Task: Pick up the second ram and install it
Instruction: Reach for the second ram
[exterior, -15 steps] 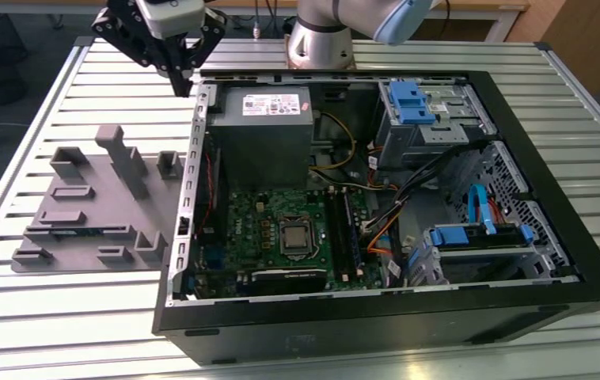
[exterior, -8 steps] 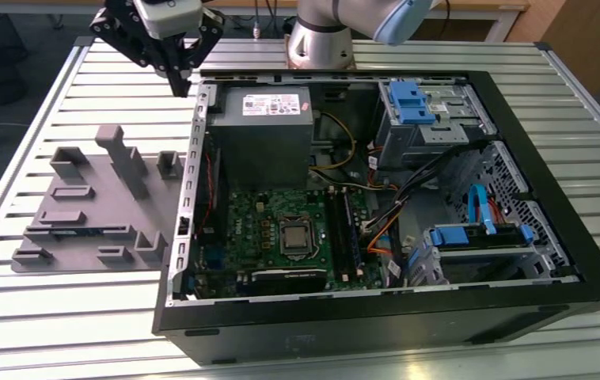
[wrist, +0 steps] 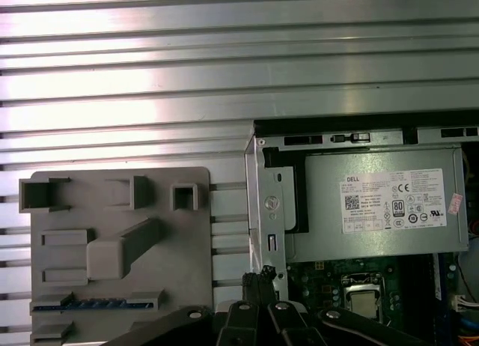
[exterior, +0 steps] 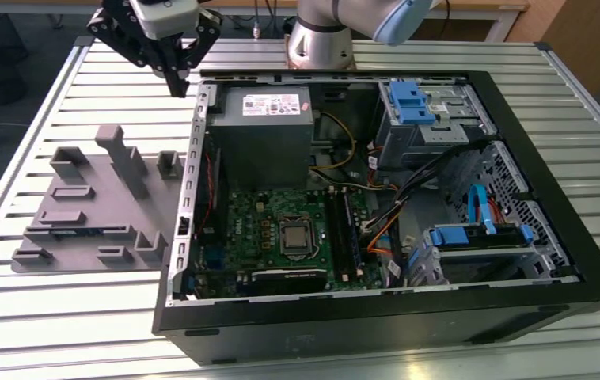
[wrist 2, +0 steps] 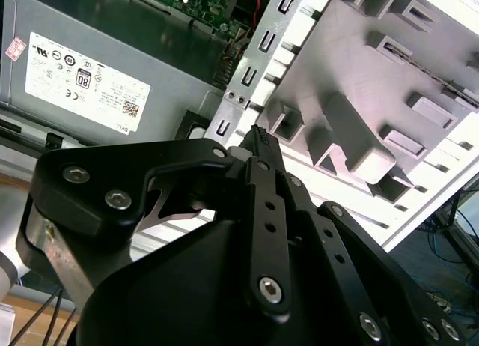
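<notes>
Grey tray [wrist: 191,256] keeps the second ram [wrist: 93,304] slotted at its end farthest from the claw [exterior: 180,85]. Claw clenched, empty. Probably approach step; pickup needs opening and aligning along the stick.

We see the arm [exterior: 321,36] bent over toward the exterior view's left, its black gripper [exterior: 179,81] hanging high and pointing down, fingers [wrist 2: 262,147] pressed together tip to tip.
</notes>
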Robot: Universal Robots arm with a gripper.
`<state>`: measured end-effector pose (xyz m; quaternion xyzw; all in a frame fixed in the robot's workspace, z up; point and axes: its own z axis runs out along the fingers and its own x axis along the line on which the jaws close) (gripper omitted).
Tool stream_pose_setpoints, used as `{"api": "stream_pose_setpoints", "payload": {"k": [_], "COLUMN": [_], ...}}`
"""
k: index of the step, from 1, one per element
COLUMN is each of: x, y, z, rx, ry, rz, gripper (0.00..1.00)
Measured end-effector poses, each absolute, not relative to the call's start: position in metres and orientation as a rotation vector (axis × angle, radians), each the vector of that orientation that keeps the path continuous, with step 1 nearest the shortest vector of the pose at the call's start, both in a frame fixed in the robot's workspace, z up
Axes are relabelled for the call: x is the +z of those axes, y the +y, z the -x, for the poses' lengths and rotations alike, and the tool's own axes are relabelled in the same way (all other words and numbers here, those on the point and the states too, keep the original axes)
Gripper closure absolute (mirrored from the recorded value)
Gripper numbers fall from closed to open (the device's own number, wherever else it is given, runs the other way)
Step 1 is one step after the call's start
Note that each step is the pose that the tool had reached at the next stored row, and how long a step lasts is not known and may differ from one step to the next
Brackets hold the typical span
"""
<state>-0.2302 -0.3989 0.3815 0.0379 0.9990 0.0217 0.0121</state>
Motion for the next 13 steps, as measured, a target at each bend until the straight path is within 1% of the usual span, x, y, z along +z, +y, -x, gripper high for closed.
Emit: {"api": "stream_pose_setpoints", "payload": {"k": [13], "x": [0.3814], "y": [-0.3990], "z": [0.2363], "rx": [0.068], "ry": [3.114], "rz": [-0.118], "gripper": [0.89]}}
